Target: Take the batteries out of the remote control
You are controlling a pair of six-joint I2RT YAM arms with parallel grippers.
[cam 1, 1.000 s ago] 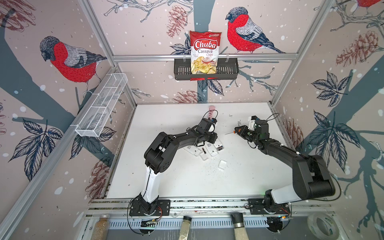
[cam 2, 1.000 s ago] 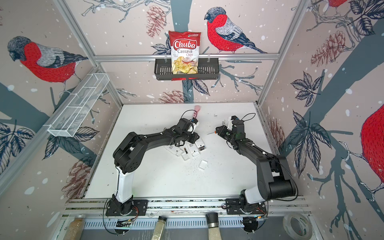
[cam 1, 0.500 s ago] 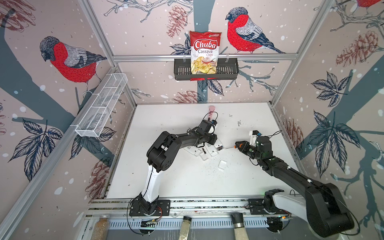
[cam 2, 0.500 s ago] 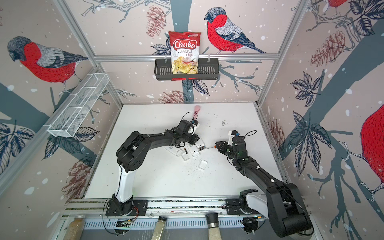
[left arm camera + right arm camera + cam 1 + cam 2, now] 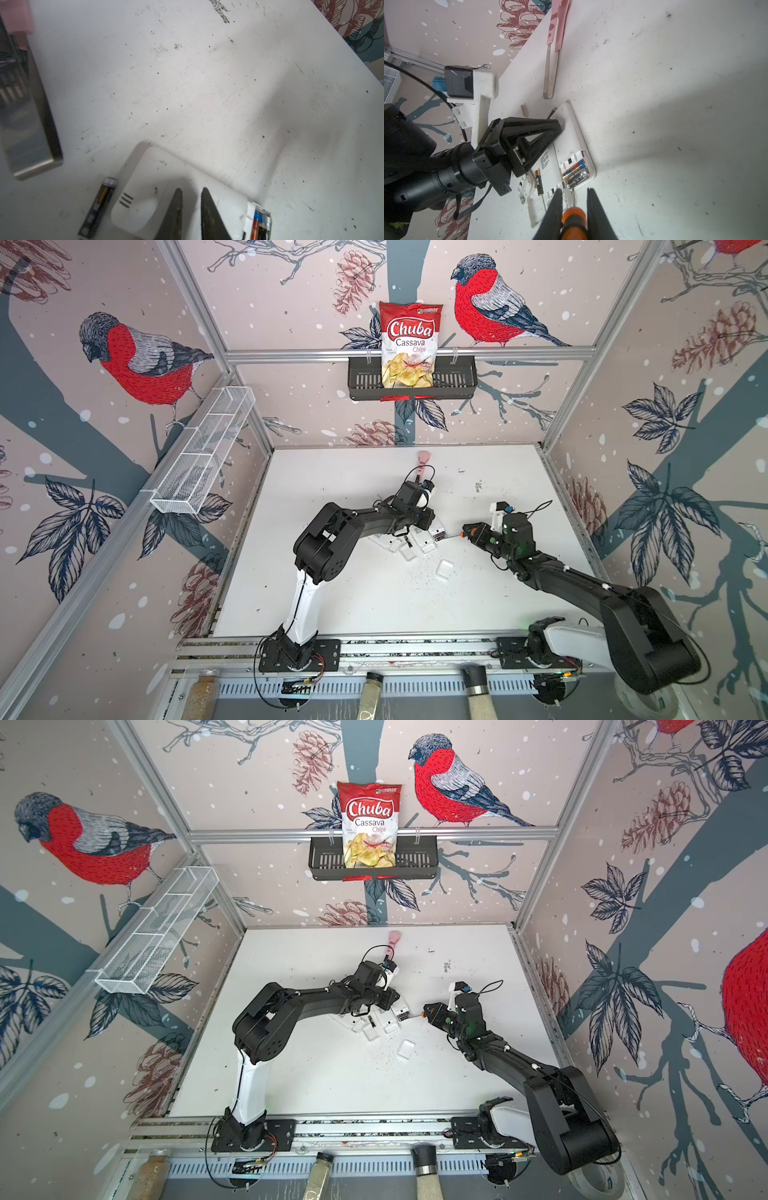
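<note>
Two batteries [image 5: 576, 173] lie in the remote control's [image 5: 570, 124] open bay, at 9 o'clock of the right gripper [image 5: 574, 190], whose clamped screwdriver [image 5: 574, 220] may slip and fling them despite the barely parted, empty left gripper [image 5: 191, 190] pinning it.

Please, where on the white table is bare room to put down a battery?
Bare: the wide front strip of the table between both arm bases, and the far right corner behind the right gripper. Crowded: the middle, where remotes and loose covers lie by the left gripper.
</note>
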